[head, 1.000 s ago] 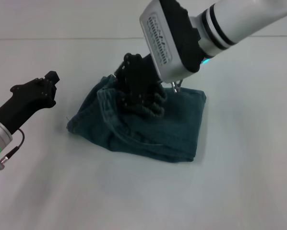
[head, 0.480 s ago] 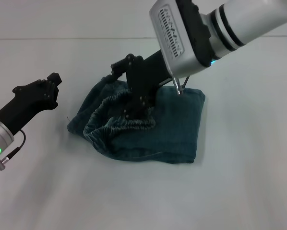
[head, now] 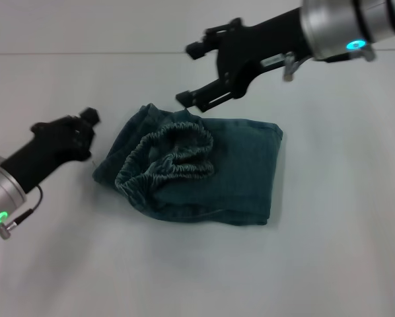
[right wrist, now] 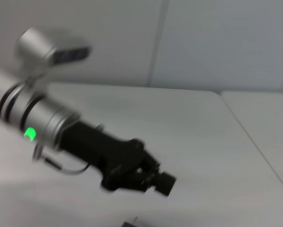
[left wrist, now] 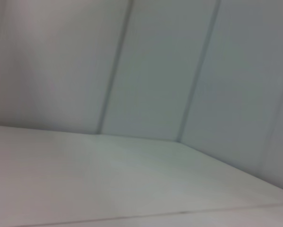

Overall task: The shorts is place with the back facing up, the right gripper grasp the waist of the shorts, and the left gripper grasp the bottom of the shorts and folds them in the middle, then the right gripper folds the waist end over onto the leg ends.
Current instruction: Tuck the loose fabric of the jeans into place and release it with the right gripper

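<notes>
The shorts point(head: 237, 175) lie on the white table as a folded blue-green denim bundle. The waist of the shorts point(head: 173, 158), a ruffled elastic band, rests on top at the bundle's left half. Under it, the bottom of the shorts is only partly covered, with plain denim showing across the right half and along the left edge. My right gripper point(head: 192, 74) hangs open above the bundle's far edge, holding nothing and clear of the cloth. My left gripper point(head: 78, 129) sits just left of the shorts, apart from them; the right wrist view shows that left gripper point(right wrist: 148, 176) low over the table.
The white table point(head: 329, 251) spreads on all sides of the bundle. A pale panelled wall point(left wrist: 155, 71) stands behind it. The left arm's silver forearm point(head: 2, 191), with a green light, reaches in from the lower left.
My right gripper let go of the waist band, opened, and rose up and slightly back. The band now lies on the folded shorts. The left gripper edged slightly toward the shorts.
</notes>
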You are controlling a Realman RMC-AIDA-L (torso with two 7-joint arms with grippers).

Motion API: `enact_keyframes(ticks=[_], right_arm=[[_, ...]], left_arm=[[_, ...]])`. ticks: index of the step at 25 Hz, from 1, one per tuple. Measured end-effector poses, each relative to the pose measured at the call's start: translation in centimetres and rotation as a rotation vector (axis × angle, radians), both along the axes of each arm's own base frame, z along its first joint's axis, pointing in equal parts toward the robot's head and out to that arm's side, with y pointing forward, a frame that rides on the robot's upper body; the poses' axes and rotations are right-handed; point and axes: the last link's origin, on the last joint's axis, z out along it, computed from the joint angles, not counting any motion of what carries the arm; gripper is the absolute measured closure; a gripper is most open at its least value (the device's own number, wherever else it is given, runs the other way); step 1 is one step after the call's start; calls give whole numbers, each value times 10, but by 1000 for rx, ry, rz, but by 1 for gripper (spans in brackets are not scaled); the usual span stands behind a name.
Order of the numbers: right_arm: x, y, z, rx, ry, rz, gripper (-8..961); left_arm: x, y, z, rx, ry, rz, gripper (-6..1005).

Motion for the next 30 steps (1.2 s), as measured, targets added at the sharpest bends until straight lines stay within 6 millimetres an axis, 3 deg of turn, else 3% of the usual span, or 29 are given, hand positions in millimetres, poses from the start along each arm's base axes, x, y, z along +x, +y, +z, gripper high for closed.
enact_keyframes(ticks=[5,7,11,15,21,30], right_arm=[[15,-7,16,-56,51,-243,32],[22,-10,18,-79,66,-316,33],[34,-19,15,-123,71,-394,35],[48,-26,4,-147,69,-440,37],[56,-38,-28,-230,-85,-436,74],[56,-26,-52,-187,-211,-366,74]], left_arm=[[9,-14,-4,-93,47,-137,984],[10,-17,-3,-103,40,-160,834],[7,-28,9,-129,14,-201,658],[6,-36,13,-178,18,-232,559],[14,-48,9,-270,42,-327,450],[18,-57,2,-336,64,-378,164]])
